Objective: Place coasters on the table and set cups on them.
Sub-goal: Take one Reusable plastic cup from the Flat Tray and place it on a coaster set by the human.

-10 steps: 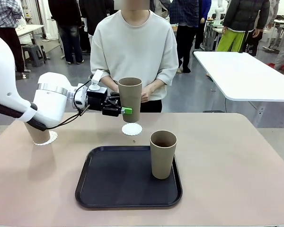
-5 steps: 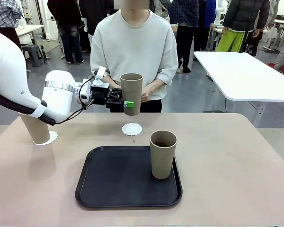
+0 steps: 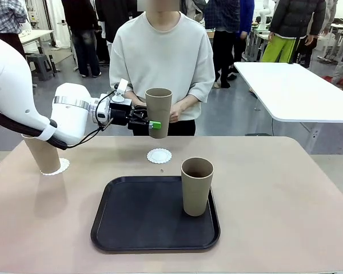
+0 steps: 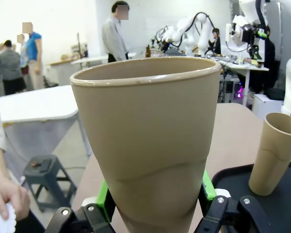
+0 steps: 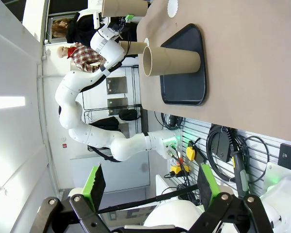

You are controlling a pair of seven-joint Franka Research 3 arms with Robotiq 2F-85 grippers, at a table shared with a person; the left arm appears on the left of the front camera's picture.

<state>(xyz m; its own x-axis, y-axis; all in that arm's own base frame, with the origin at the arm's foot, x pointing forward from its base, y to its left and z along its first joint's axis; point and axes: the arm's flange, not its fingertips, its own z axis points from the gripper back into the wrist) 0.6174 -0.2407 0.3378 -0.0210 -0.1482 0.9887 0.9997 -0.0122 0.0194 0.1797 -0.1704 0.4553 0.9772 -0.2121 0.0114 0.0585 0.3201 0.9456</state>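
My left gripper (image 3: 151, 125) is shut on a tan paper cup (image 3: 159, 112), holding it upright in the air above an empty white coaster (image 3: 159, 155) on the beige table (image 3: 274, 188). In the left wrist view the held cup (image 4: 145, 136) stands between the green pads (image 4: 105, 198). A second cup (image 3: 197, 186) stands on the black tray (image 3: 143, 222). At the far left a third cup (image 3: 41, 154) sits on a coaster (image 3: 62, 166), partly behind my left arm. My right gripper (image 5: 150, 187) is open and holds nothing, away from the table.
A person stands at the far edge, hands (image 3: 177, 114) just behind the held cup. One hand (image 4: 7, 191) holds something white and scalloped. A white table (image 3: 297, 88) is at the back right. The beige table's right half is bare.
The left gripper has moved the cup a little toward the person, at about the same height. Over the last half second it has held still.
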